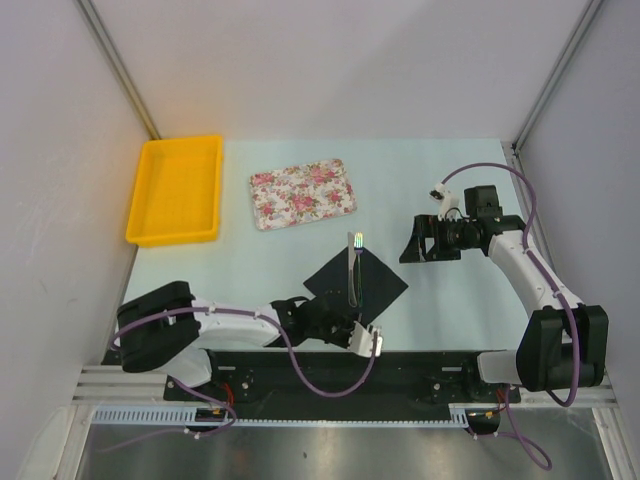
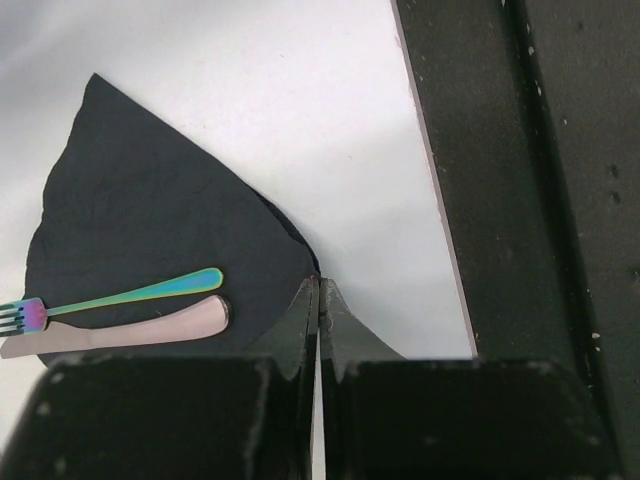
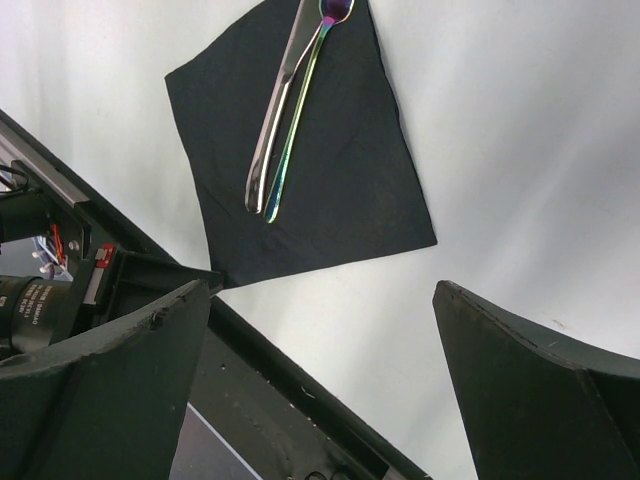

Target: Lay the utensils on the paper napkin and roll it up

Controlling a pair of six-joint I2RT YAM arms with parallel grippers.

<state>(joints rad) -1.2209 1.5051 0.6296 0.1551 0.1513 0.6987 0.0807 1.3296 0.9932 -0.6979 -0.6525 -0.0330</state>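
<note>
the utensils (image 1: 353, 268) are lying side by side on the paper napkin (image 1: 375, 285), a rainbow-tinted fork (image 2: 150, 292) and a plain silvery knife (image 2: 120, 330) running parallel and almost touching. their far ends are reaching past the napkin's far corner, while their handles are resting near the middle of the sheet. in the right wrist view the fork (image 3: 298, 125) is sitting just right of the knife (image 3: 272, 110) on the black paper napkin (image 3: 340, 180).

the napkin is lying as a diamond on the pale table (image 1: 450, 190), near the front edge and roughly centred between the two arms. in the left wrist view the paper napkin (image 2: 150, 200) is looking slightly creased, with a raised fold running toward its near corner.

the left gripper (image 1: 335, 322) is lying low at that near corner. seen from its own wrist, the left gripper (image 2: 318, 300) is pressing its fingers (image 2: 300, 320) flat together, with the napkin's corner pinched between the tips.

the right gripper (image 1: 415, 245) is hovering right of the napkin, apart from it. from its wrist the right gripper (image 3: 322, 300) is showing its fingers (image 3: 520, 370) spread wide with nothing between them.

a floral tray (image 1: 302, 193) is sitting beyond the napkin, and a yellow bin (image 1: 175, 190) is sitting at the far left.
</note>
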